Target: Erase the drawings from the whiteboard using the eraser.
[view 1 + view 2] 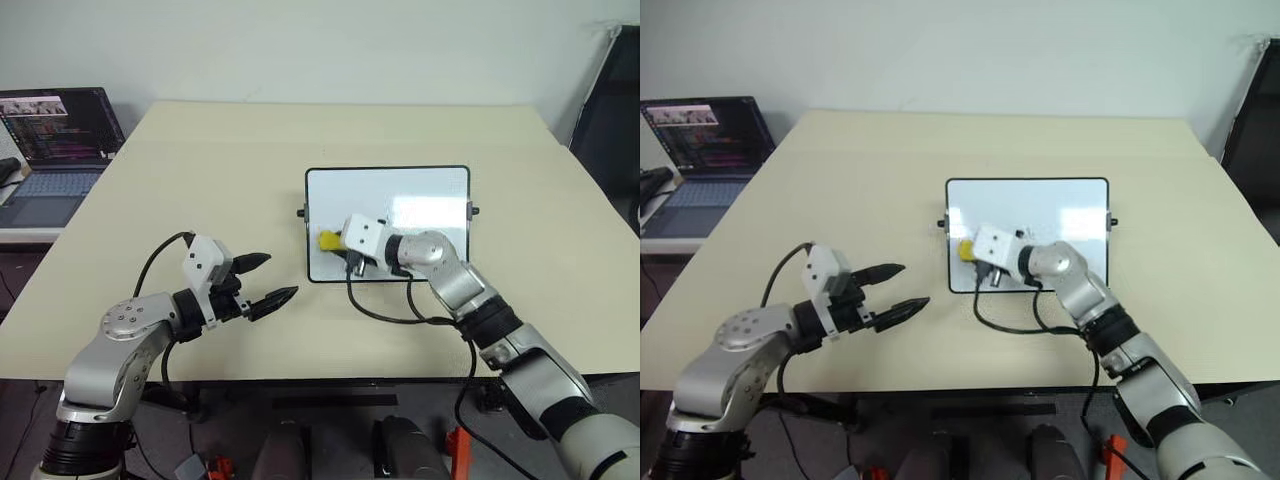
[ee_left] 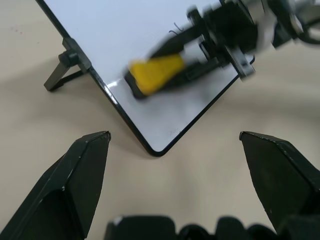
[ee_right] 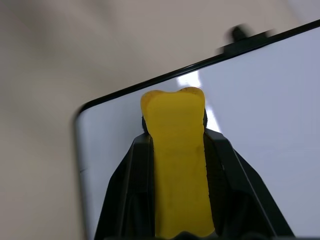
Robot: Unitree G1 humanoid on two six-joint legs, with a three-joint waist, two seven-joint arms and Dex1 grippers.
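Yellow eraser: small bright yellow foam block (image 3: 177, 165), pinched between the 2 black fingers of the right gripper (image 1: 335, 243), its tip sticking out past the fingertips.
Eraser spot: sits over the left part of the board near the lower left corner; contact with the surface is hard to call.
Whiteboard: small glossy white rectangle with a thin black frame (image 1: 388, 222), rounded corners and a black knob on each side, lying about mid-table, a bit toward the robot's right.
Drawings: I can make out 1 faint thin squiggle near the right gripper in the left wrist view (image 2: 176, 27); otherwise the white surface looks blank, with glare on the upper right.
Right gripper: clamped tight on the yellow block, reaching in from the board's near edge, a black cable looping under its wrist.
Left gripper: black fingers spread wide apart (image 1: 265, 282), holding nothing, hovering over the table to the left of the board, close to its lower left corner.
Table: pale beige top (image 1: 200, 170).
Laptop: open with a lit screen (image 1: 55, 125), on a separate surface at the far left.
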